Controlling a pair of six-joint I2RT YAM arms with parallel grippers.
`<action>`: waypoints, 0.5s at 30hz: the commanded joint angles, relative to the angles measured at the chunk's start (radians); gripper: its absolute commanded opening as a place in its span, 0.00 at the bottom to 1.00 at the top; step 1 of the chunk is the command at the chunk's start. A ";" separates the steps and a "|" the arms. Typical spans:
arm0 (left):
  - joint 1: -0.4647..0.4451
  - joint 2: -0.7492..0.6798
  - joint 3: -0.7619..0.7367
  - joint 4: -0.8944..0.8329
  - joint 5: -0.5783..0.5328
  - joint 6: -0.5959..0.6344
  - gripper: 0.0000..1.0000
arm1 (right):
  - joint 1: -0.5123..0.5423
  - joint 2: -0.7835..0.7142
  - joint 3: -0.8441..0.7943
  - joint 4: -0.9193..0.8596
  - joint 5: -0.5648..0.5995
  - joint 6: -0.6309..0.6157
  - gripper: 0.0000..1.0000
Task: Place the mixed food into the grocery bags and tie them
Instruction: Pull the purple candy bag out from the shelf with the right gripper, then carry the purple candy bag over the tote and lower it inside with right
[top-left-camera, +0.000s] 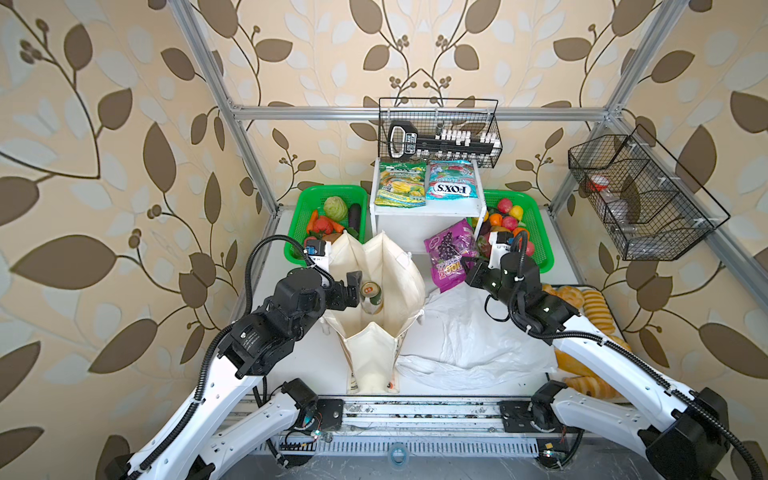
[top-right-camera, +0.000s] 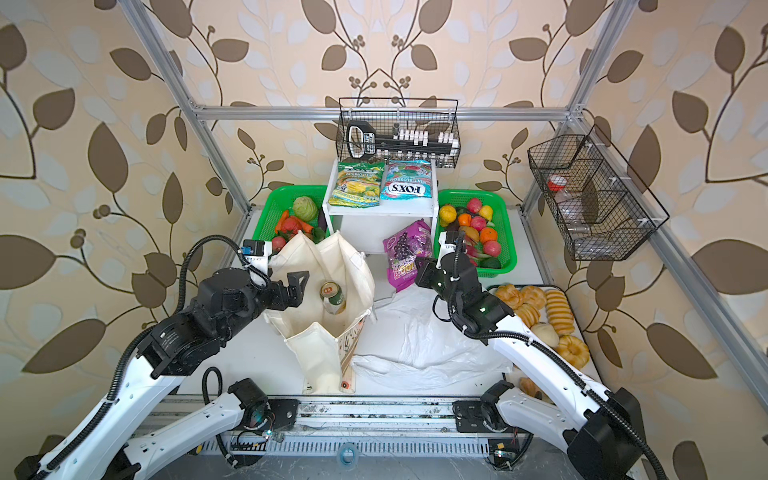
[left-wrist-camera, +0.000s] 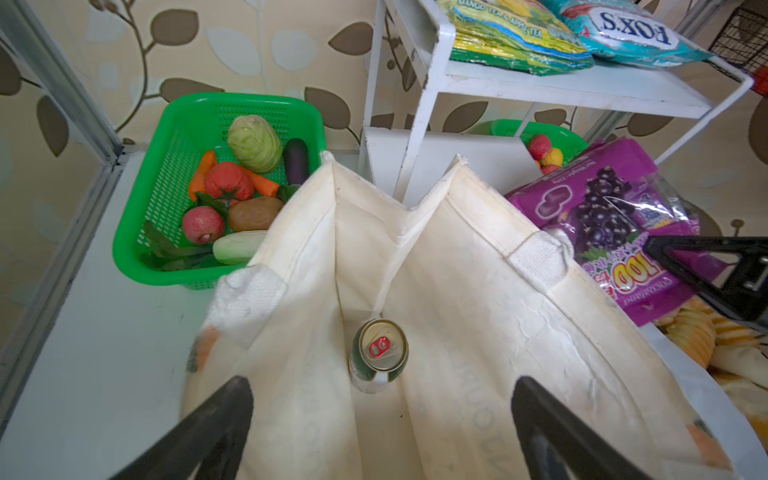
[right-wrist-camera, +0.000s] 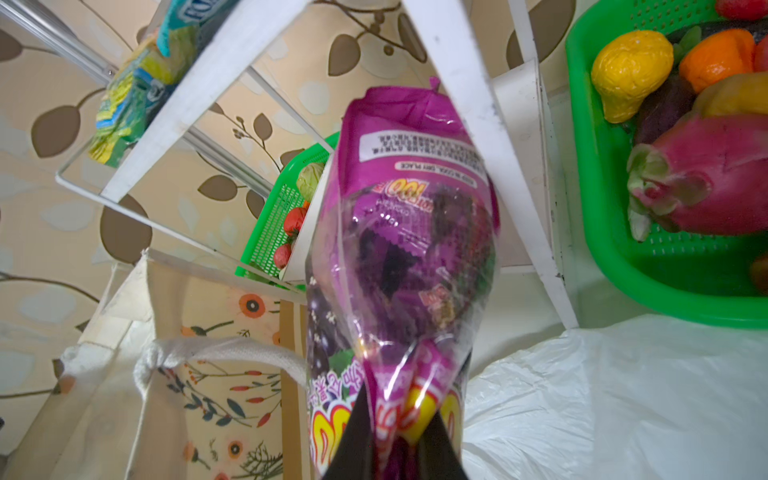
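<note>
A lab, given aluminium frame (top-left-camera: 311, 112) and wallpaper panels (top-left-camera: 124, 62).

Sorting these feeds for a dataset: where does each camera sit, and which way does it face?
Both top views: high over the table's near edge, looking down toward the back wall; both arms, left gripper and right gripper show.
Left wrist: above the canvas tote, looking down into it at the drink can; the open gripper's fingers show.
Right wrist: low beside the tote, looking along the purple snack packet its gripper grips; fingertips show.
Shared: every view shows tote and packet.
</note>
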 joint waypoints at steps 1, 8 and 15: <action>0.002 -0.049 0.060 -0.045 -0.114 -0.030 0.99 | -0.012 -0.099 0.083 -0.048 -0.087 -0.102 0.00; 0.002 -0.053 0.080 -0.173 -0.284 -0.121 0.99 | -0.028 -0.175 0.153 -0.157 -0.207 -0.127 0.00; 0.002 -0.062 0.067 -0.294 -0.318 -0.222 0.99 | -0.027 -0.225 0.264 -0.234 -0.288 -0.152 0.00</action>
